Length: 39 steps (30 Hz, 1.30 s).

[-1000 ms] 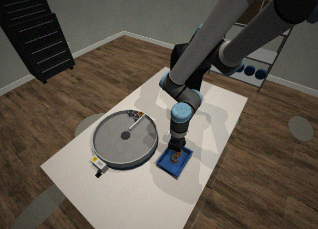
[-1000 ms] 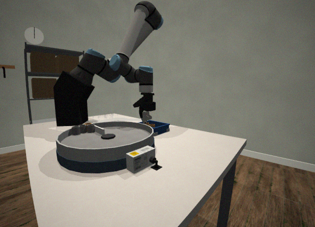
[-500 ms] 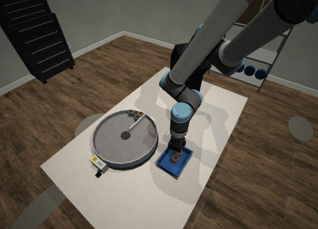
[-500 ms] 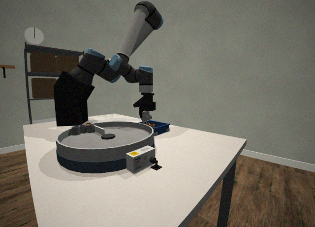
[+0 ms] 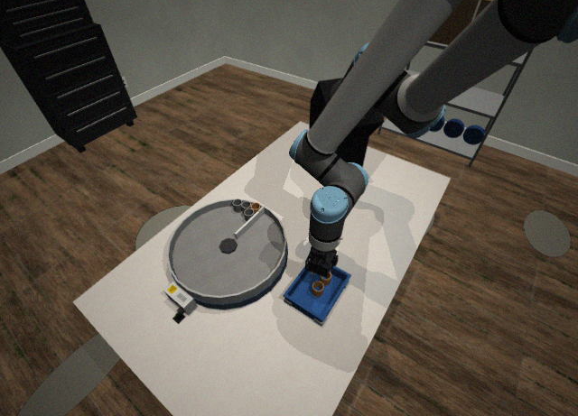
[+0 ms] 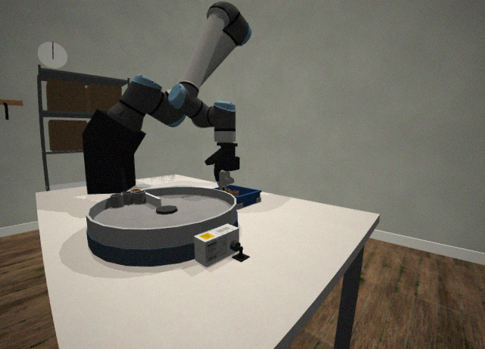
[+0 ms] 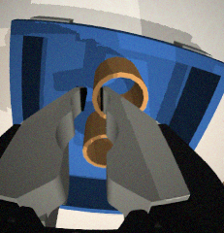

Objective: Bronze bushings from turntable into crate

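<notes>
The blue crate (image 5: 310, 303) (image 6: 247, 197) (image 7: 63, 53) holds two visible bronze bushings; one bronze bushing (image 5: 318, 288) (image 7: 144, 98) is near its middle, a second bronze bushing (image 5: 325, 278) (image 7: 86, 148) beside it. My gripper (image 6: 223, 188) (image 7: 93, 88) is low over the crate, opened narrowly. In the wrist view the first bushing's rim shows between the tips with gaps beside it; the right finger overlaps its opening. On the turntable (image 5: 205, 263) (image 6: 156, 238), a bronze bushing (image 5: 255, 207) (image 6: 136, 190) sits by three steel bushings (image 5: 248, 213) (image 6: 117, 200). The gripper body hides part of the crate in the top view.
A raised rim surrounds the turntable. A pale guide bar (image 5: 248, 221) (image 6: 152, 199) crosses it beside the bushings, near a dark centre hub (image 5: 228, 245) (image 6: 167, 210). A grey control box (image 5: 180, 298) (image 6: 216, 245) stands at its outer edge. The crate has low walls.
</notes>
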Each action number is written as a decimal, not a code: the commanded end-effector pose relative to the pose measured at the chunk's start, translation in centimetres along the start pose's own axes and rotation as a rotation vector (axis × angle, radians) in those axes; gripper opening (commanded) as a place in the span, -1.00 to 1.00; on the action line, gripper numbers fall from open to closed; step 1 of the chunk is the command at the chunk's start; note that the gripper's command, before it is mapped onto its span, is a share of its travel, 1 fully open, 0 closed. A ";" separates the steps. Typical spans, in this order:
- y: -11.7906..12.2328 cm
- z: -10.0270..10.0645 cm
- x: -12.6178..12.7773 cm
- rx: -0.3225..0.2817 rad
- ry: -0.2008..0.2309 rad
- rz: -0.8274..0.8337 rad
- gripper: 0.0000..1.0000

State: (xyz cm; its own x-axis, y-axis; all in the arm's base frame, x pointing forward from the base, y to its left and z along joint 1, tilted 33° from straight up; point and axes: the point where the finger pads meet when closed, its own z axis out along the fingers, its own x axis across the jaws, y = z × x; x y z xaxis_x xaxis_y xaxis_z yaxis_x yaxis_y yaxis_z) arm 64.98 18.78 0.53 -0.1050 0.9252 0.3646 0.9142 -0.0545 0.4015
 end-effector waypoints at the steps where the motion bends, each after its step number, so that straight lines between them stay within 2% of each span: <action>1: 0.0 0.0 0.0 -0.001 0.000 0.000 -0.88; 23: 0.0 -0.3 0.0 -0.001 0.000 0.000 -0.88; 29: 0.0 -1.8 0.0 -0.001 0.000 0.000 -0.88; 37: 0.0 -5.4 0.0 -0.001 0.000 0.000 -0.88; 39: 0.0 -5.4 0.0 -0.001 0.000 0.000 -0.88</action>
State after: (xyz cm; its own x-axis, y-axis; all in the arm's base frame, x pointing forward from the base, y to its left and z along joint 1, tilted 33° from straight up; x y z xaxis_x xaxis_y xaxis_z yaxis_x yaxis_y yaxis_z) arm 63.43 17.29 3.88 -0.1045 0.9254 0.3643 0.9136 -0.0554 0.4029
